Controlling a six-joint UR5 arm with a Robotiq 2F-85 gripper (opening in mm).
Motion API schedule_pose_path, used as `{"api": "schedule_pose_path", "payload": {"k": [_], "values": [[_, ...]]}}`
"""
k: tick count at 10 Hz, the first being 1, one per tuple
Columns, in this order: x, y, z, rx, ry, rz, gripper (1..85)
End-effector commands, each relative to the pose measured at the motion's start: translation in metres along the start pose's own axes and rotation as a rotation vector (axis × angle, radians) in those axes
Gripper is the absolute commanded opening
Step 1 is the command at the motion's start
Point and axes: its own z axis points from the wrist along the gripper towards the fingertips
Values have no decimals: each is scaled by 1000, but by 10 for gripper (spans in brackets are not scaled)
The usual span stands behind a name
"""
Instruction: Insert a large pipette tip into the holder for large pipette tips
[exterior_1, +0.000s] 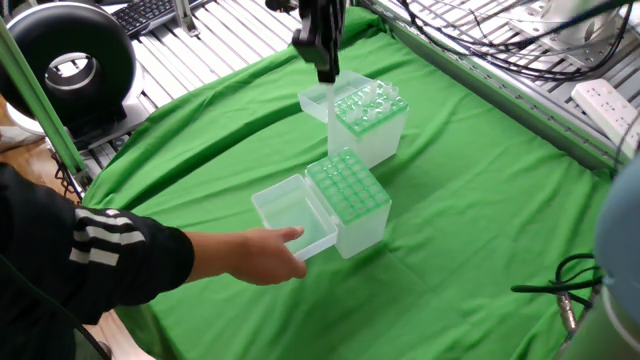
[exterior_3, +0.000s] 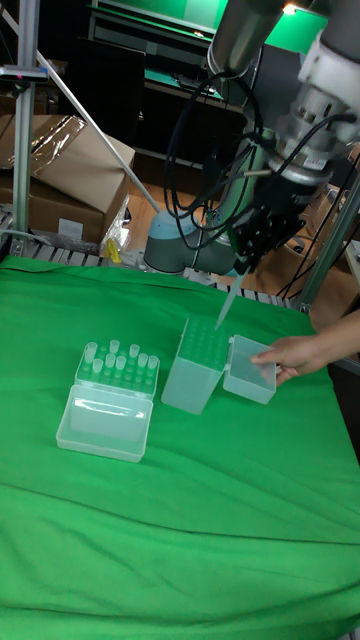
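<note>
Gripper (exterior_3: 243, 260): clamped on the large pipette tip (exterior_3: 227, 304), which hung above the holder for large pipette tips (exterior_3: 198, 362).
Risk: tip tilted; could miss a hole.
Hand (exterior_3: 296, 355): steadied the lid (exterior_3: 250, 369); nudging might shift it.

**Tip held above the green-topped box**

My gripper (exterior_3: 247, 262) clamps a pipette tip (exterior_3: 228, 304), tilted, its point above the green-topped box (exterior_3: 199, 362). A person's hand (exterior_3: 292, 355) touches the open lid (exterior_3: 249, 371). Left, apart, stands a second box (exterior_3: 110, 401).
</note>
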Motion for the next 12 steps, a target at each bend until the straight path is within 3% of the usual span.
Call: {"api": "schedule_pose_path", "payload": {"k": [1, 2, 3, 4, 6, 8, 9, 10, 11, 12], "values": [[0, -22, -17, 68, 8, -88, 7], [-4, -33, -10, 69, -3, -116, 7], [-9, -26, -3, 22, -14, -107, 7], [-4, -14, -3, -22, 1, -48, 7], [-3, -17, -3, -11, 6, 166, 7], [-11, -32, -3, 42, -29, 254, 7], [-13, -47, 0, 59, -30, 210, 7], [-20, -81, 4, 62, -28, 128, 7], [-28, -103, 1, 66, -23, 79, 7], [-34, -116, -2, 82, -18, 58, 7]]}}
